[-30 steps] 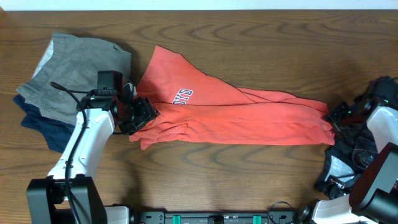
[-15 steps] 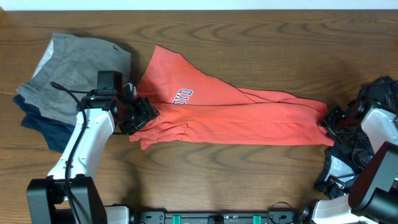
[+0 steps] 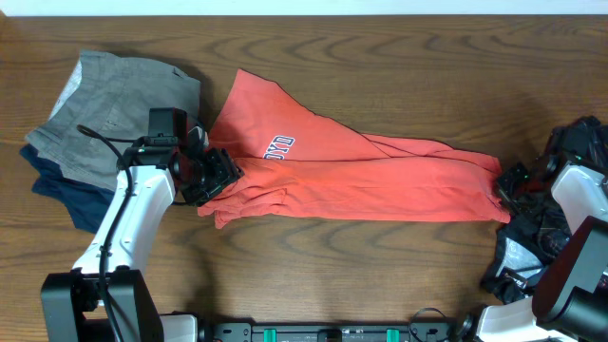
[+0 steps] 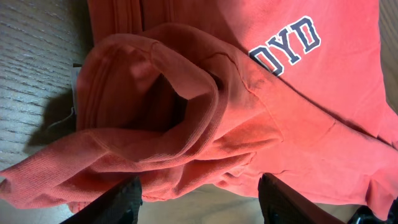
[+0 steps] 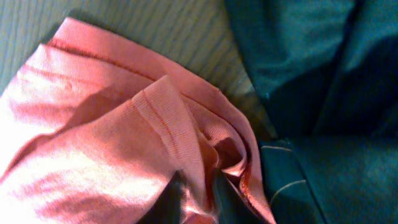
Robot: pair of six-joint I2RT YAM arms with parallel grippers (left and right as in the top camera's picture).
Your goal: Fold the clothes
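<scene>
Your T-shirt (image 3: 380, 180) runs lengthwise left to right across the counter (image 3: 399, 66) — left claw (image 3: 214, 175), jaws spread, at one end; right claw (image 3: 507, 184) at the other, grip unreadable.

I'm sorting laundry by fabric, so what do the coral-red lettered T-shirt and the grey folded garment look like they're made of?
The coral-red lettered T-shirt looks like soft, matte cotton jersey: fine knit texture, stitched hems, limp rounded folds. The grey folded garment looks like a matte, heathered knit, perhaps a cotton blend. Seen only from overhead, its weave is too small to confirm.
</scene>
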